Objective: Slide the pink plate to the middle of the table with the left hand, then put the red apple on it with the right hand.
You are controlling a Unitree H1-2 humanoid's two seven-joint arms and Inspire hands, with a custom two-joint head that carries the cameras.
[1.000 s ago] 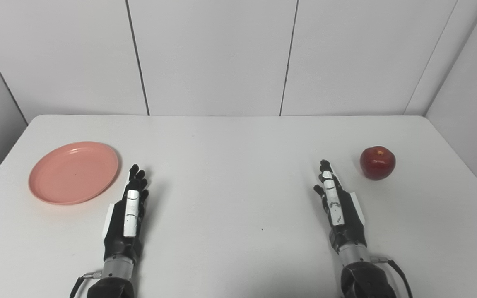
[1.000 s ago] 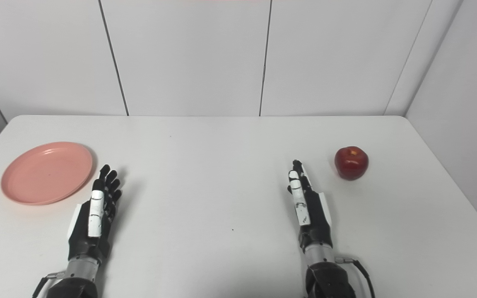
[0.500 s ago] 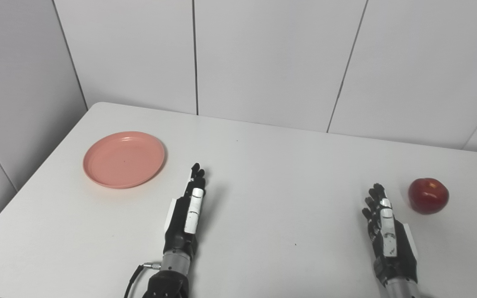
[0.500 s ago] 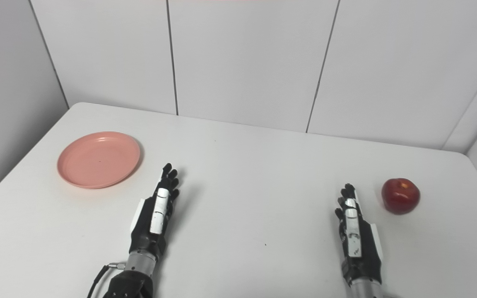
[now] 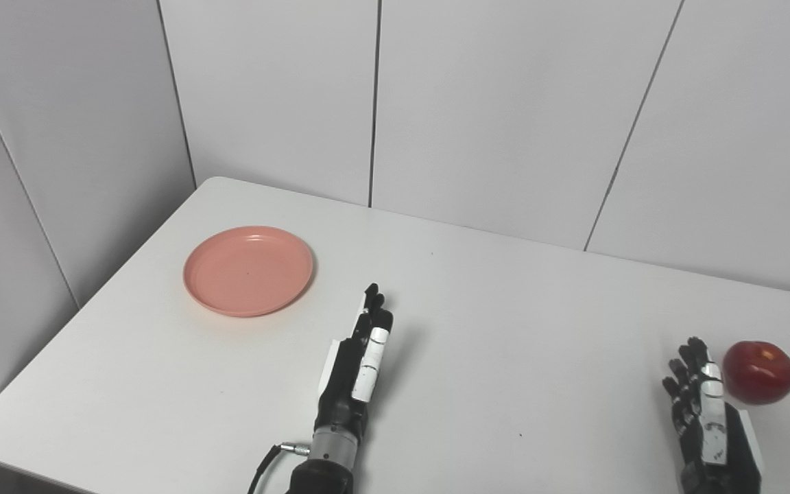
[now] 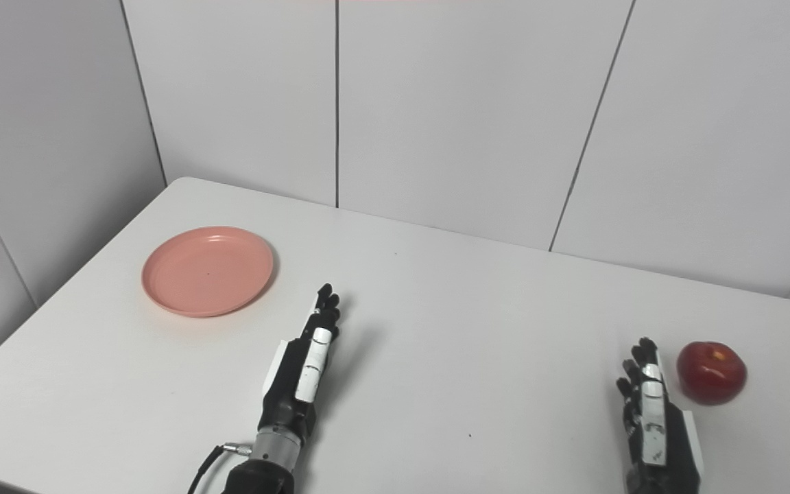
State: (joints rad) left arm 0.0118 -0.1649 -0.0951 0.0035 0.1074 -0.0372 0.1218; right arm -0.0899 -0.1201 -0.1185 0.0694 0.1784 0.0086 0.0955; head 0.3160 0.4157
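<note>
The pink plate lies flat near the table's left side, with nothing on it. My left hand hovers just above the table to the right of the plate and nearer to me, open with fingers stretched forward, a clear gap away from the rim. The red apple stands at the far right. My right hand lies open just left of the apple, fingertips close to it without touching. Both hands hold nothing.
The white table has rounded corners; its left edge runs close beside the plate. Grey wall panels stand behind and to the left. A cable hangs at my left wrist.
The whole picture has shifted: the camera has turned left, so plate, hands and apple all sit further right in view. The hands and objects themselves look unmoved.
</note>
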